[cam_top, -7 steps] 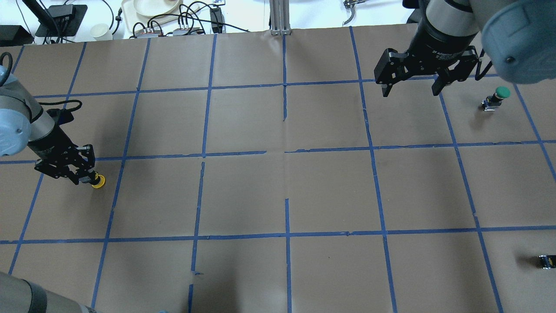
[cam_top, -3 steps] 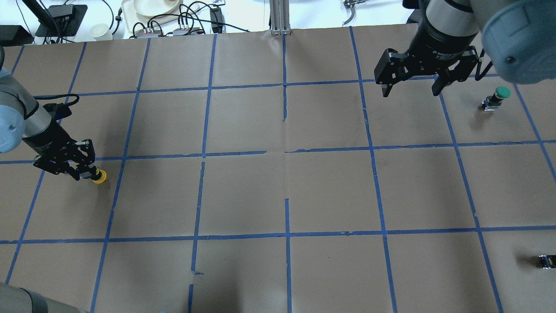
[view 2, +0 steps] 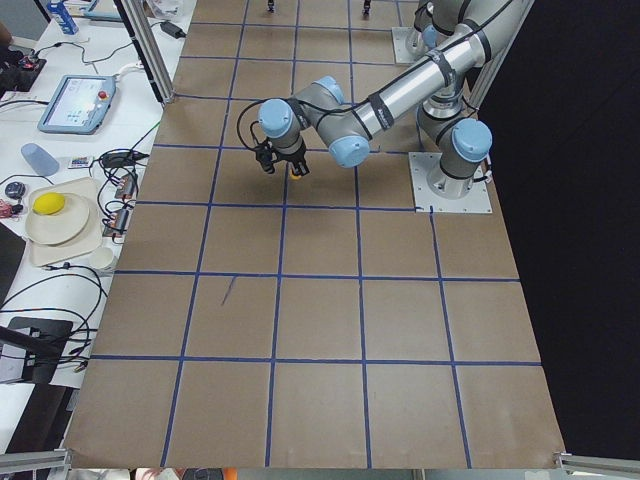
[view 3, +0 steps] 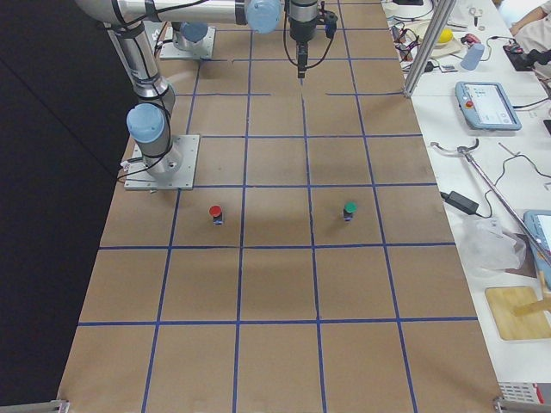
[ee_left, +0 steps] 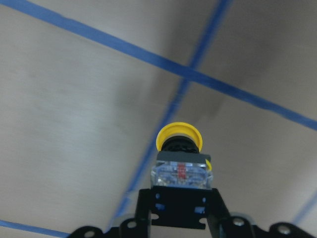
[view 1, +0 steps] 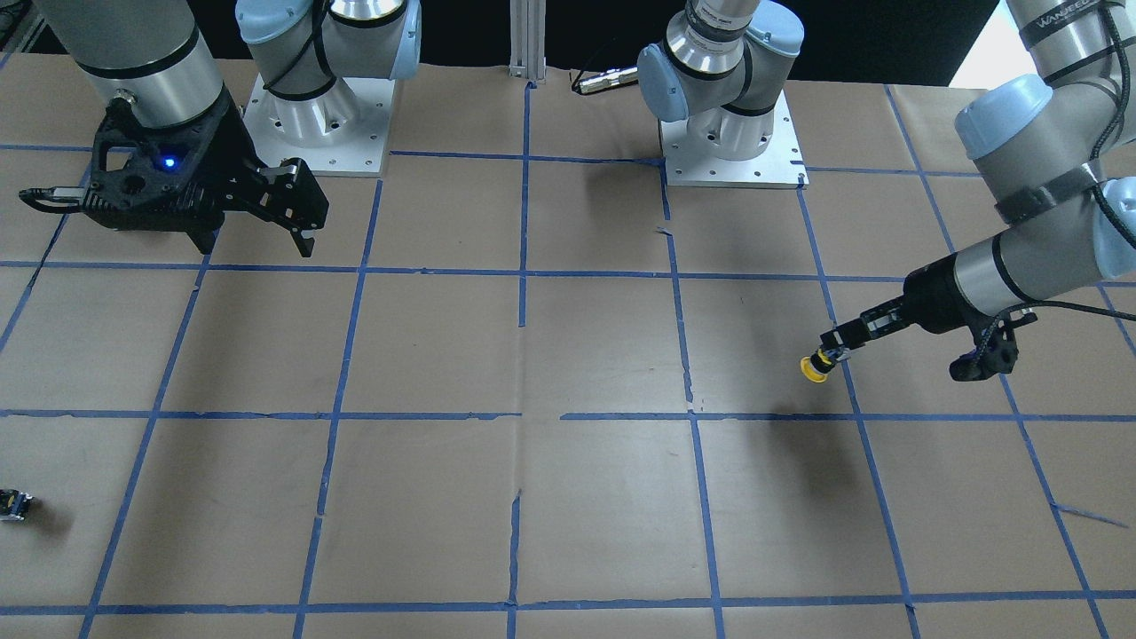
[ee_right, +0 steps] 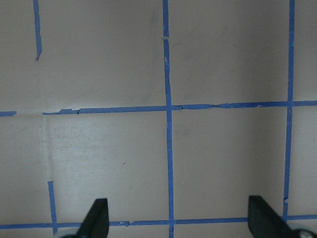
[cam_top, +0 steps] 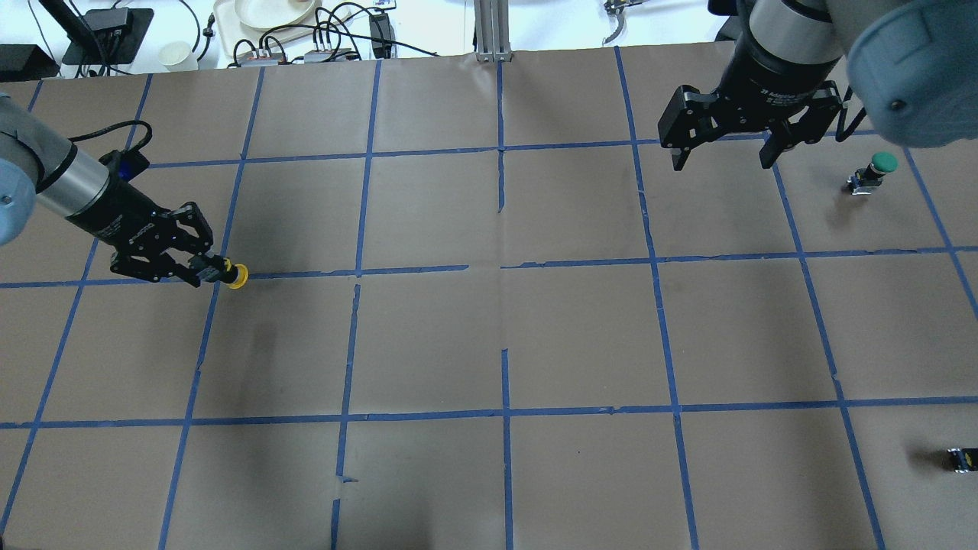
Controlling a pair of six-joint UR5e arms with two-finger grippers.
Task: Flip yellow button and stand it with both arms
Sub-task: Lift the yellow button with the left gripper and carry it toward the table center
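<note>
Brown-paper table (cam_top: 504,336). Left gripper (cam_top: 216,269), 9 o'clock, pinches yellow button (cam_top: 238,276) by body, cap outward, likely for handoff. Right gripper (cam_top: 722,159), 1 o'clock, wide apart, empty.

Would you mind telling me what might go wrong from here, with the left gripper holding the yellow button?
1. The left gripper grips the yellow button only by the rear of its body, so it may pivot or slip out.
2. Little free surface is left for the open right gripper, so fingers might collide at a hand-over.
3. The green button stands on the right arm's side of the table and could get knocked.
</note>
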